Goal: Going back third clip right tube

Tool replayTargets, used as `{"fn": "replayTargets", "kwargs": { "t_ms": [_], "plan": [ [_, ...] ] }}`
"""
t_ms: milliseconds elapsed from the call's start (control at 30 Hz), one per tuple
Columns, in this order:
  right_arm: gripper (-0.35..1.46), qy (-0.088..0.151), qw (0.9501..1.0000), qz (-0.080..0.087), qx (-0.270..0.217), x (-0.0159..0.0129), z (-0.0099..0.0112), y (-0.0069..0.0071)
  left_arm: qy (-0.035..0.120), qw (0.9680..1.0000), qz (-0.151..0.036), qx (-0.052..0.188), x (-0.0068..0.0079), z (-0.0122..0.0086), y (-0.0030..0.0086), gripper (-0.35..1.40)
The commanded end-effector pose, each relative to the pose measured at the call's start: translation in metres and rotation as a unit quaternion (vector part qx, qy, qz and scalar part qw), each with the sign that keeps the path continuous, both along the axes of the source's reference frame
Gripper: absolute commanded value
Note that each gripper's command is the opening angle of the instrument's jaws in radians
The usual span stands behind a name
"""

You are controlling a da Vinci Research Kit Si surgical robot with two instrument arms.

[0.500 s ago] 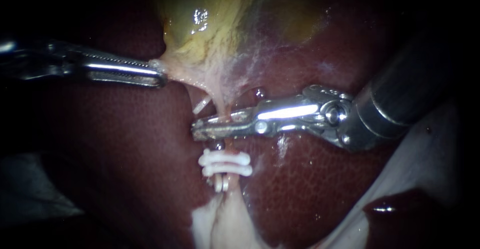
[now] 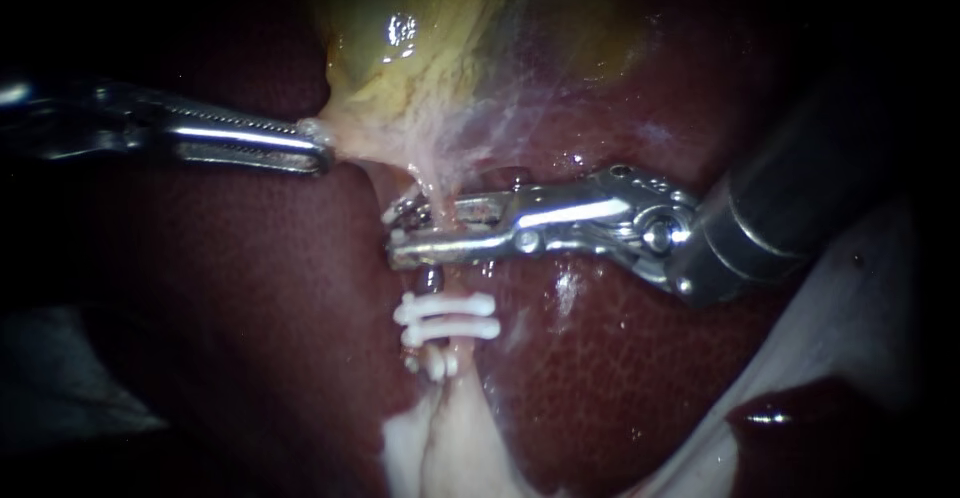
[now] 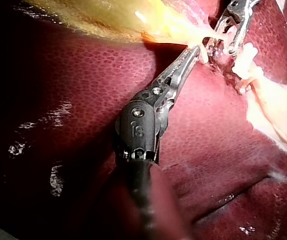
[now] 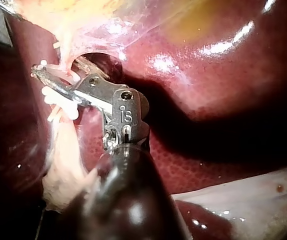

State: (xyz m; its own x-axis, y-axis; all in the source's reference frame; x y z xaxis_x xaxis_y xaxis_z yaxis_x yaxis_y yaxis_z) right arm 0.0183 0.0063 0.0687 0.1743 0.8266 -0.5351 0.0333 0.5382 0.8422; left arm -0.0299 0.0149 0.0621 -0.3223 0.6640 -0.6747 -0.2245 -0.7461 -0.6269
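Observation:
My left instrument (image 2: 322,153) comes in from the left, its jaws shut on the pale tissue at the foot of the yellow gallbladder (image 2: 420,48), holding it taut. My right instrument (image 2: 393,234) reaches in from the right; its jaws stand open with a thin pink tube (image 2: 455,280) passing between them. A small white piece shows by the upper jaw's tip. Just below the jaws, two white clips (image 2: 447,318) sit across the tube. In the left wrist view the clips (image 3: 246,60) lie beyond my left instrument (image 3: 198,50). In the right wrist view they (image 4: 58,102) lie beside my right instrument (image 4: 39,72).
Dark red liver (image 2: 250,288) surrounds the tube on both sides. Pale fatty tissue (image 2: 440,448) spreads below the clips. A white sheet (image 2: 850,328) and a dark red pool (image 2: 790,413) lie at the lower right.
My right instrument's jaws, nearly closed across the tube before, now stand open and sit slightly higher. The left instrument has held still.

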Motion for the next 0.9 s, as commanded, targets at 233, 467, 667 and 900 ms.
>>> {"fn": "replayTargets", "kwargs": {
  "t_ms": [233, 467, 667, 900],
  "plan": [
    [0.46, -0.002, 1.0000, -0.002, -0.005, -0.0010, 0.0020, 0.0003, 0.000, 1.0000, 0.000, 0.000, 0.0000, -0.0001, 0.0000, -0.35],
    [0.50, 0.012, 0.9993, -0.017, -0.031, -0.0023, 0.0002, -0.0007, 0.000, 1.0000, 0.001, 0.000, 0.0002, -0.0001, 0.0000, -0.35],
    [0.50, 0.034, 0.9966, -0.038, -0.064, -0.0030, -0.0024, -0.0017, 0.000, 1.0000, 0.001, 0.000, 0.0002, -0.0001, 0.0000, -0.35],
    [0.49, 0.038, 0.9957, -0.042, -0.073, -0.0030, -0.0023, -0.0017, 0.000, 1.0000, 0.001, 0.000, 0.0003, -0.0001, -0.0001, -0.35]
  ]
}}
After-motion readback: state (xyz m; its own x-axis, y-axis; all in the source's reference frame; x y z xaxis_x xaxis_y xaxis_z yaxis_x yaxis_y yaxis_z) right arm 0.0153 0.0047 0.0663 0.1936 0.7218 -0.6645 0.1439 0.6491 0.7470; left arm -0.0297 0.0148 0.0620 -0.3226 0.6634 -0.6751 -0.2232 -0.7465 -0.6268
